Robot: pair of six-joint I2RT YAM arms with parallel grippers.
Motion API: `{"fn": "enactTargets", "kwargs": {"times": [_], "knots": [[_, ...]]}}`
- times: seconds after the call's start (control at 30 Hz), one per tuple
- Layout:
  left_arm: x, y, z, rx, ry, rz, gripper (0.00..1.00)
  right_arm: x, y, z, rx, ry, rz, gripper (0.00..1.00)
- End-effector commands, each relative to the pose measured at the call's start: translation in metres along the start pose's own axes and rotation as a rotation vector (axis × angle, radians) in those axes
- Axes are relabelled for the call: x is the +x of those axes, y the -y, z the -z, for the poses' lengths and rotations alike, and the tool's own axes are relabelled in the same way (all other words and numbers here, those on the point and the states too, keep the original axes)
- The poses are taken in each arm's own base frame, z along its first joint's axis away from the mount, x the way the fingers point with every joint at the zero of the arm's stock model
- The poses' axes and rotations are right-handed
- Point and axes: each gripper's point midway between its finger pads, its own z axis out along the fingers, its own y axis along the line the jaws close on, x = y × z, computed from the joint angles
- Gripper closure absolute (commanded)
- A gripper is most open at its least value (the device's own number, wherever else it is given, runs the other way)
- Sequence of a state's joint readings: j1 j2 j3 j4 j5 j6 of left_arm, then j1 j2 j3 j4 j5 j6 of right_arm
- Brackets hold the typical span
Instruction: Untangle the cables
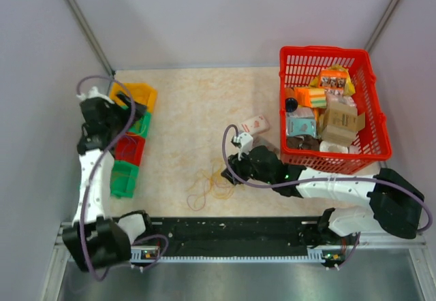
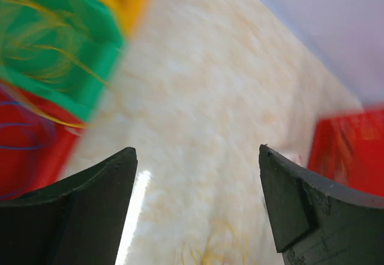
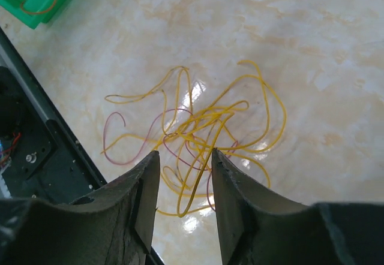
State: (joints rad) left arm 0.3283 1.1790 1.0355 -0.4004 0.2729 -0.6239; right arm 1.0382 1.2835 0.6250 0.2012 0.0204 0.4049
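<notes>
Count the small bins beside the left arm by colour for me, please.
Yellow bin: 1
Green bins: 2
Red bin: 1
Total: 4

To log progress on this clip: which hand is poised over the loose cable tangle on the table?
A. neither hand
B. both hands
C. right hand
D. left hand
C: the right wrist view shows the cable tangle on the table directly beyond the right hand, while the left hand is open by the coloured bins at the far left.
</notes>
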Motion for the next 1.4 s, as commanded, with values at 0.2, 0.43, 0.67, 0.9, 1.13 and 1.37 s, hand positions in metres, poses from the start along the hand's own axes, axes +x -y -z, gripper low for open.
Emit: {"fn": "enactTargets", "kwargs": {"times": [0.2, 0.43, 0.67, 0.9, 1.13, 1.37], "knots": [[0.214, 0.095, 0.105, 0.793, -0.388, -0.396, 0.55, -0.020, -0.005, -0.007, 0.030, 0.003, -0.009, 1.00], [0.241, 0.111, 0.153, 1.044, -0.367, -0.450, 0.04, -0.108, -0.045, 0.045, -0.072, 0.150, -0.228, 1.00], [0.243, 0.184, 0.203, 1.222, -0.270, -0.614, 0.01, -0.182, -0.089, 0.096, -0.196, 0.217, -0.395, 1.00], [0.245, 0.233, 0.205, 1.228, -0.221, -0.711, 0.05, -0.231, -0.121, 0.132, -0.347, 0.297, -0.509, 1.00], [0.231, 0.248, 0.203, 1.188, -0.184, -0.689, 0.48, -0.239, -0.112, 0.149, -0.296, 0.349, -0.474, 1.00], [0.203, 0.254, 0.212, 1.152, -0.103, -0.651, 1.00, -0.214, -0.058, 0.167, -0.037, 0.357, -0.231, 0.48]]}}
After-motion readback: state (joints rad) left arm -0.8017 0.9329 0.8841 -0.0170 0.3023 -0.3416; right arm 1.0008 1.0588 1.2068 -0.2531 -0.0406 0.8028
